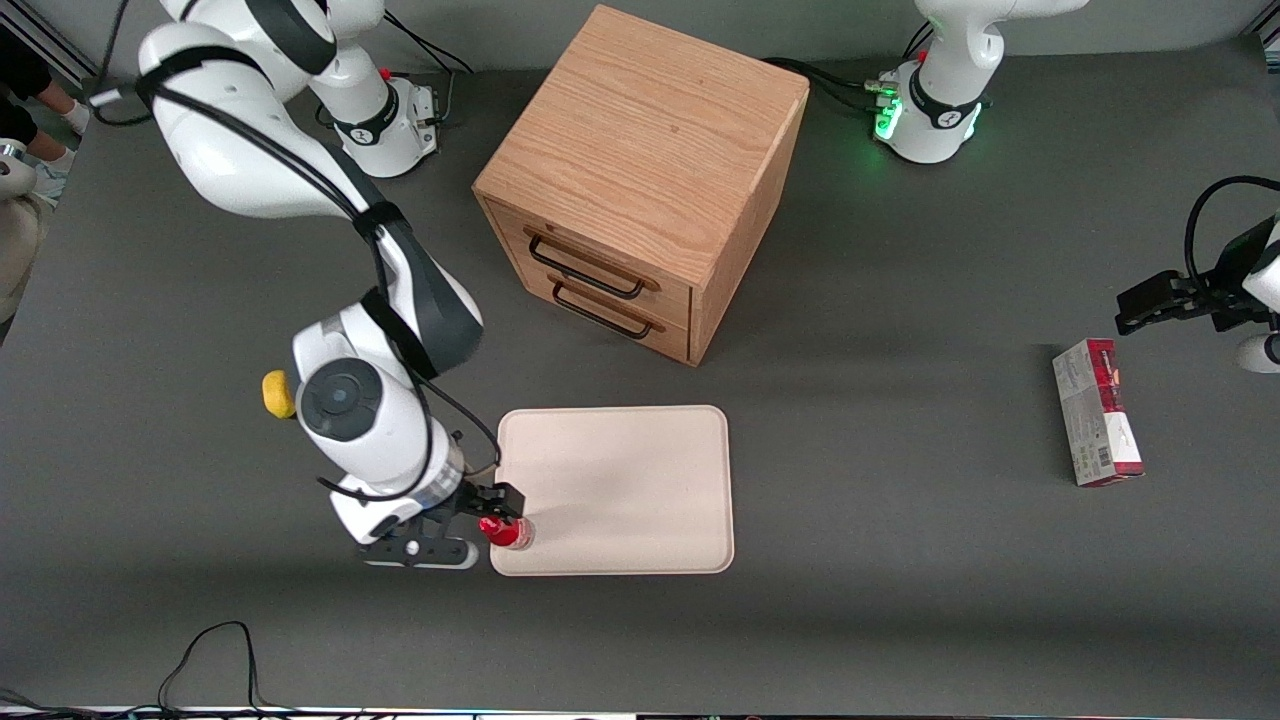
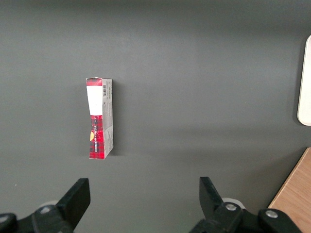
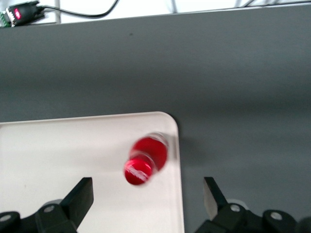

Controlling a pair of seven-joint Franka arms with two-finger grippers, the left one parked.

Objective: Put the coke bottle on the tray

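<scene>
My gripper (image 1: 497, 512) hangs over the corner of the tray (image 1: 640, 470) that lies nearest the front camera on my working arm's side, and its fingers are spread wide with nothing between them. The coke bottle (image 1: 506, 532) stands upright on the tray just inside that corner, close to the rim, and my fingers do not touch it.

From the front view I see the bottle only as a small red shape partly tucked under my fingertips. My own wrist camera looks straight down on the coke bottle (image 3: 145, 162) and shows more: the round red cap with the body below it, the pale tray (image 3: 58, 160) under it, and my two dark fingers (image 3: 80, 196) standing well apart on either side of it (the cap sits clear in the gap). The rounded tray corner shows just beside the bottle there.

The parked arm's wrist camera shows none of this; it catches a red-and-grey carton (image 2: 99, 118) lying flat on the dark table (image 2: 204, 82), plus a sliver of the tray's edge.

Around the tray, a wooden drawer cabinet (image 1: 640, 170) stands farther from the front camera, its two dark handles (image 1: 590, 285) facing the tray. The carton (image 1: 1096, 412) lies well away from the tray toward the parked arm's end. A yellow object (image 1: 277, 394) shows beside my wrist, only its edge hidden by my arm.
</scene>
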